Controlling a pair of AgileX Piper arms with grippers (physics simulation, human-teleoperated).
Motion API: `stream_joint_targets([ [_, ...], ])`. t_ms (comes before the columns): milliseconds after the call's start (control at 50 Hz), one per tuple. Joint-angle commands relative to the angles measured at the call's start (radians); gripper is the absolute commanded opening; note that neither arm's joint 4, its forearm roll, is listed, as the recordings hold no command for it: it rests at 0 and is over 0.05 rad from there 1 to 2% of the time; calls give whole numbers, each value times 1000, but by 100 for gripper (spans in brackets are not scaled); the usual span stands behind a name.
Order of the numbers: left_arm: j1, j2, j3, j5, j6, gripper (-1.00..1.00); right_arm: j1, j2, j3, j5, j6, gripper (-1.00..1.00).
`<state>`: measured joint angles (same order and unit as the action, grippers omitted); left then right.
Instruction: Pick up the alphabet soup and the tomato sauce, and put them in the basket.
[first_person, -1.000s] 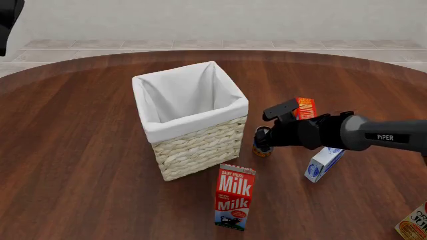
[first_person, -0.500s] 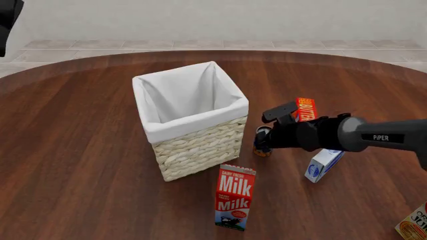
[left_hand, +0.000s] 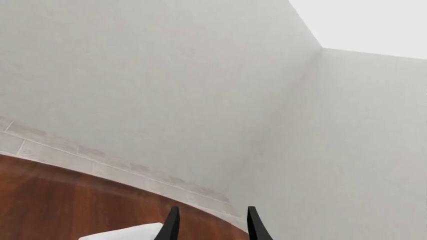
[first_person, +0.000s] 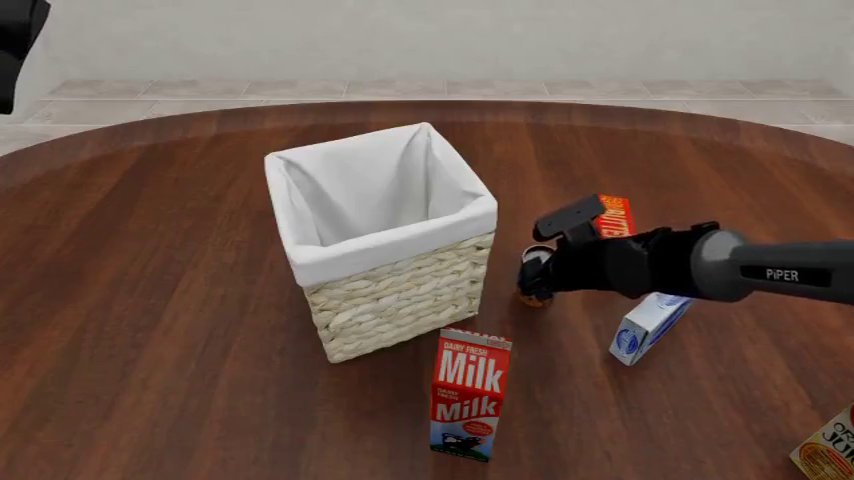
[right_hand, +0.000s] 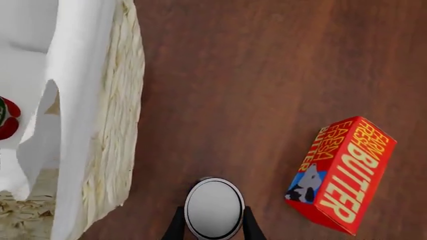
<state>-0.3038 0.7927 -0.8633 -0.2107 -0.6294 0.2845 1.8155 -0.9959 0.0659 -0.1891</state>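
Note:
The alphabet soup, a blue and orange can with a silvery top, stands just right of the basket. My right gripper is shut on it, with one finger on each side of the can in the right wrist view. The tomato sauce, red with a green band, lies inside the basket on the white liner; it is hidden in the front view. My left gripper is open and empty, held high and pointing at the far wall.
A milk carton stands in front of the basket. A red butter box lies behind the right gripper, also seen in the right wrist view. A white and blue box lies under the right arm. An orange carton sits at the front right corner.
The right gripper and the alphabet soup have shifted a little to the right, away from the basket, and slightly up. The left arm has not moved.

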Motion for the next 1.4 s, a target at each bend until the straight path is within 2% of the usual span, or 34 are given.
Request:
stream_joint_targets([
  [20, -2, 0, 0, -2, -1, 100, -14, -51, -18, 25, 9, -100],
  [580, -4, -4, -1, -2, 0, 100, -9, -194, -77, 138, -1, -100],
  [900, -4, -3, 5, -9, -4, 100, 6, -194, -230, 225, -8, -100],
  [1400, -1, -6, 16, -16, -11, 100, 31, -300, -272, 288, -20, -100],
])
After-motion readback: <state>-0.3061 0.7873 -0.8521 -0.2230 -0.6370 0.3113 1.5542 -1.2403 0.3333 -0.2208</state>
